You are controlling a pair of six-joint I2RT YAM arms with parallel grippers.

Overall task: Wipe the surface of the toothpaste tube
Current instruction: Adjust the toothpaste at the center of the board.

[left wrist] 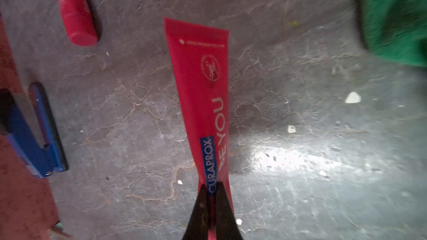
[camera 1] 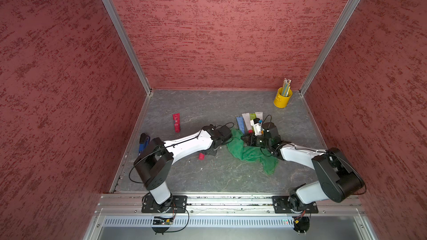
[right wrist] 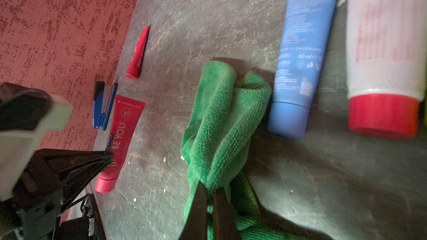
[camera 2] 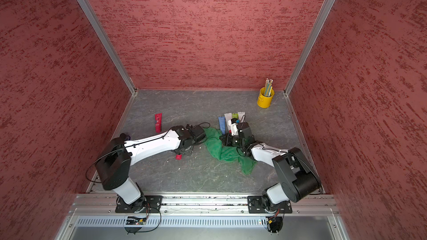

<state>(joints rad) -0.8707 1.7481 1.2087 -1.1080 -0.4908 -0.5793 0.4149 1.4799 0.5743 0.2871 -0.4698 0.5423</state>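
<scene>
left end effector: clamped on red toothpaste tube
writing: "curaprox", "be you", readable in wrist views only
right end effector: pinching green cloth

Glossy plastic tube, fuzzy cloth

Left end effector and right end effector are both pinched closed, low and near each other.

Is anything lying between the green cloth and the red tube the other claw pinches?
Nothing visible does. The right gripper is shut on the green microfibre cloth, the left gripper on the red plastic toothpaste tube; between them lies only bare grey tabletop with a few small white crumbs.
</scene>
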